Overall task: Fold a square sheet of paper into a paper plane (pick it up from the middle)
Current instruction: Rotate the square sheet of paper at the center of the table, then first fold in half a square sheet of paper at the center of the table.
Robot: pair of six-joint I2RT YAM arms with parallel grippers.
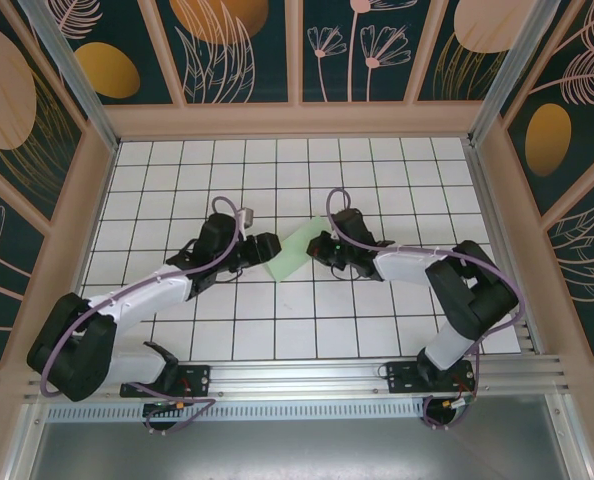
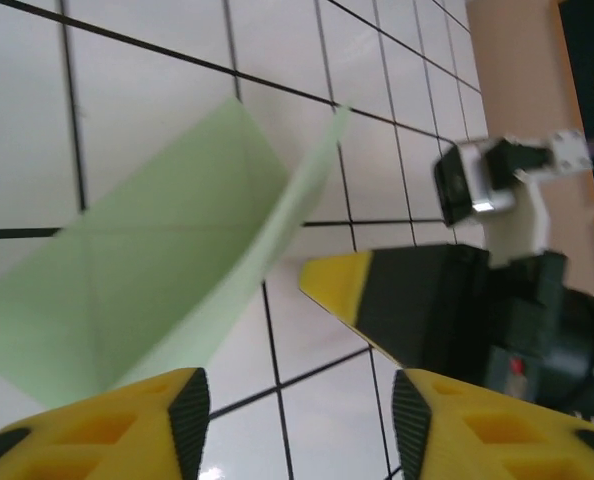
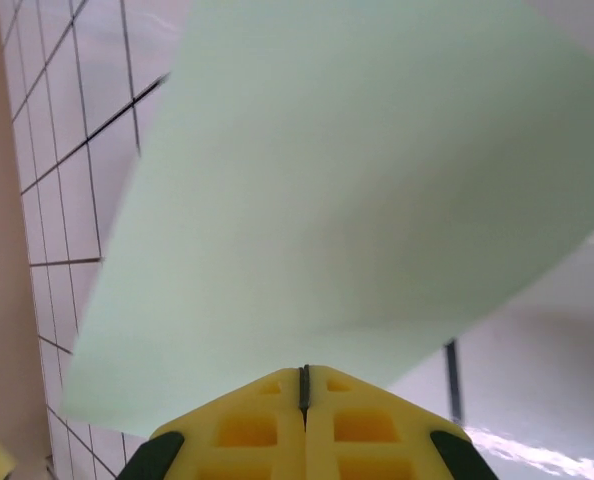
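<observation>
The pale green sheet of paper [image 1: 295, 252] lies folded on the white grid between both grippers, about one tile wide. In the left wrist view the sheet [image 2: 157, 250] shows creases, and one long flap stands up off the table. My left gripper [image 1: 271, 250] [image 2: 299, 425] is open just left of the paper, with bare tile between its fingers. My right gripper [image 1: 323, 248] [image 3: 304, 375] is shut, its tips pinching the near edge of the raised sheet [image 3: 357, 180]. The right gripper's yellow tip [image 2: 327, 280] meets the flap's edge. A paper plane is out of view.
The white grid table [image 1: 277, 330] is walled by a tan frame [image 1: 297, 120] at the back and on both sides. An aluminium rail [image 1: 307, 375] runs along the near edge by the arm bases. The two grippers sit about one tile apart.
</observation>
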